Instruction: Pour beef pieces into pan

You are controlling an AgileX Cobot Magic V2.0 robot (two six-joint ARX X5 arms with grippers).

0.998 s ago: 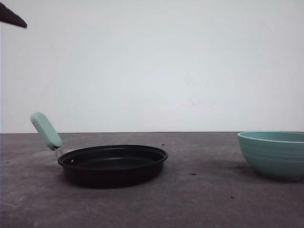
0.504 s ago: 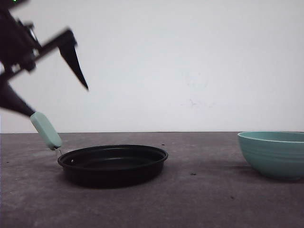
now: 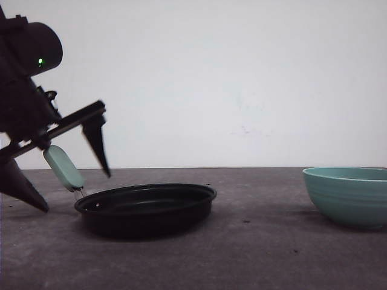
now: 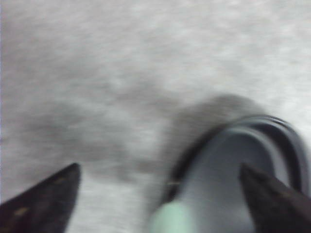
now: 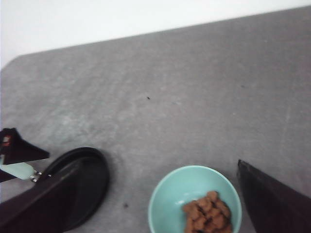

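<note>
The black pan (image 3: 145,208) sits on the grey table at the left, its mint-green handle (image 3: 63,168) pointing up and left. My left gripper (image 3: 77,193) is open and straddles that handle, one finger on each side, not closed on it. The blurred left wrist view shows the handle (image 4: 170,219) low between the spread fingers (image 4: 43,201) and the pan (image 4: 243,165) just beyond. The beef pieces (image 5: 206,214) lie heaped in a teal bowl (image 5: 170,194). My right gripper (image 5: 159,162) hangs open well above that bowl, holding nothing. The pan (image 5: 90,177) lies beside the bowl.
The teal bowl (image 3: 347,196) stands at the far right of the front view, about a pan's width from the pan. A white wall backs the table. A few dark specks (image 3: 245,221) dot the bare table between the pan and the bowl.
My left gripper came down from the upper left, open, until its fingers straddled the pan handle. The pan and its handle shifted slightly to the right. The bowl stayed put.
</note>
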